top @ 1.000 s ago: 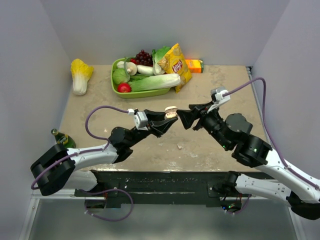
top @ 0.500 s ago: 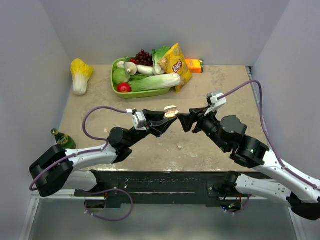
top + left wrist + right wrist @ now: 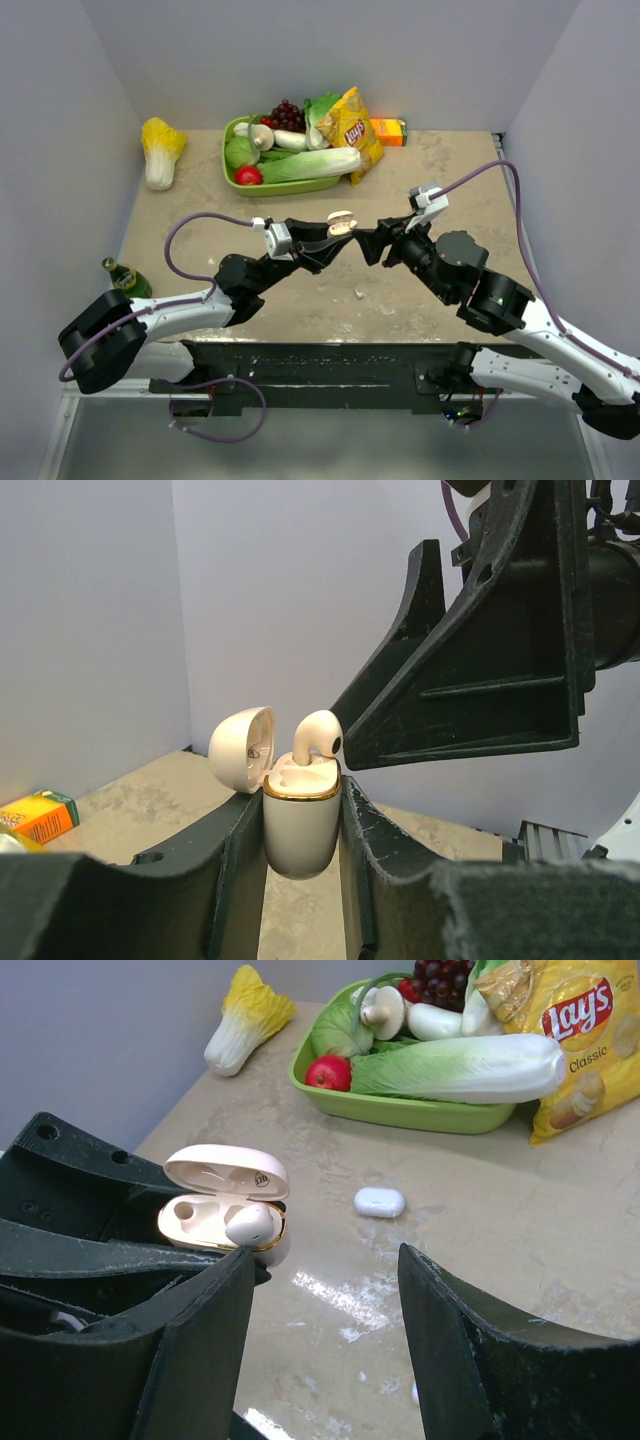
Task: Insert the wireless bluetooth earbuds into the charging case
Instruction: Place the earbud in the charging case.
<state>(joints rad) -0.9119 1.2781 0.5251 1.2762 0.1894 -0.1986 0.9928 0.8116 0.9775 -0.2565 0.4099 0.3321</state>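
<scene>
Case (image 3: 300, 830): one, white, pebble-smooth, lid (image 3: 240, 748) hinged open, held off the surface (image 3: 520, 1220) between the two arms. The left claw (image 3: 302, 798) is clamped narrow on its lower body, a finger on each flank. This is a sound hold, since lid and sockets stay free. Earbud (image 3: 318, 732): one, standing stem-down in one socket, head proud of the rim; judged not fully seated. The other socket (image 3: 190, 1212) is empty. A small white piece (image 3: 379, 1201) lies on the surface short of the tray (image 3: 420, 1112); it is probably the second earbud, but too small to confirm. Handling, as judged: both items are light, rigid, glossy and slippery. The earbud is apt to pop out or roll under a careless pinch, so take it by the head and press lightly. Right claw (image 3: 322, 1260): jaws wide, nothing between them, one fingertip right beside the earbud's head; contact cannot be told. Counted elsewhere: one tray of produce, one chip bag (image 3: 570, 1030), one loose cabbage (image 3: 245, 1015), one orange box (image 3: 40, 815), one bottle (image 3: 125, 275).
</scene>
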